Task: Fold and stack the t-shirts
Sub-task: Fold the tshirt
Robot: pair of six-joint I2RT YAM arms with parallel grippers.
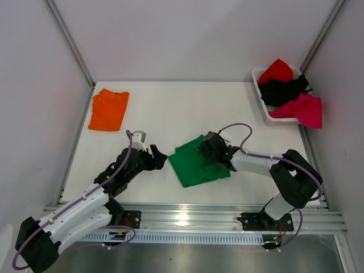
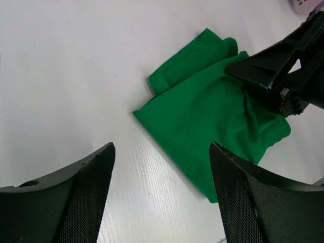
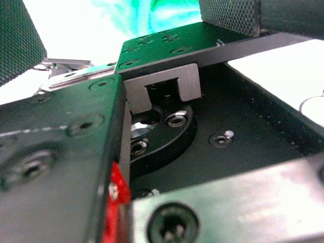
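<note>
A bright green t-shirt [image 1: 196, 165] [image 2: 212, 116] lies folded near the middle of the white table, its edges a little uneven. An orange t-shirt [image 1: 108, 109] lies folded flat at the far left. My left gripper [image 1: 159, 159] [image 2: 161, 147] is open just left of the green shirt's left corner, with only bare table between its fingers. My right gripper [image 1: 207, 145] [image 2: 273, 76] [image 3: 121, 25] is low over the green shirt's far right part, its jaws wide apart. Overexposed green cloth shows between its fingers [image 3: 228, 15] in the right wrist view.
A white basket [image 1: 259, 85] at the far right holds a red shirt [image 1: 277, 70], a black one [image 1: 284, 88] and a magenta one [image 1: 301, 109] that hangs over its rim. Grey walls close in the table on three sides. A metal rail [image 1: 227, 216] runs along the near edge.
</note>
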